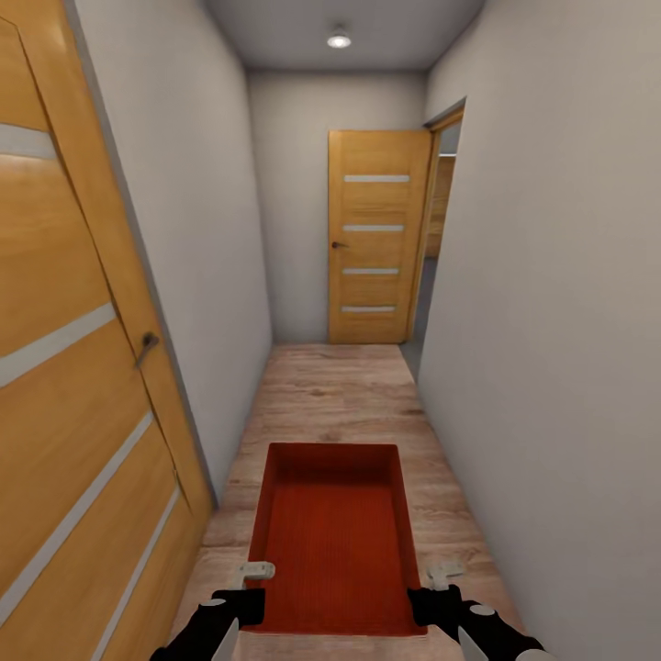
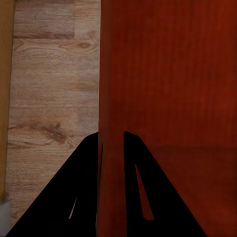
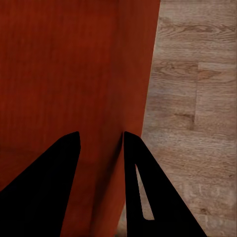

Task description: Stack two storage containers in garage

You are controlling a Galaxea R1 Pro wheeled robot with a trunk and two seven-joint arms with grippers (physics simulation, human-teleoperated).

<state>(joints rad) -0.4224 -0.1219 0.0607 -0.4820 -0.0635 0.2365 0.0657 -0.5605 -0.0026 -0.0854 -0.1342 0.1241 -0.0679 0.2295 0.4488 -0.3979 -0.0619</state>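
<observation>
- Left gripper [image 2: 112,148] is pinched onto the left wall of the storage container [image 1: 335,542], one finger inside the bin and one outside, wall sandwiched between them. Looks like a solid bite from the left wrist cam.
- Right gripper [image 3: 98,145] is doing the same on the opposite wall, clamped across it with the outer finger over the wood floor [image 3: 197,98].
- So the orange-red bin is hanging between the two arms, out in front of the robot and low, open side up, nothing in it as far as I can see.
- We're in a narrow hallway: wood door [image 1: 73,321] close on the left, plain wall on the right, another door [image 1: 375,239] at the far end with an open doorway [image 1: 439,248] just beside it.
- My take: this is a carry leg, garage not in sight yet. Keep both arms moving together so the walls don't twist out of the pinch.
- Drive dead centre, since the bin takes up a good share of the corridor, and watch the left door's handle [image 1: 147,344].
</observation>
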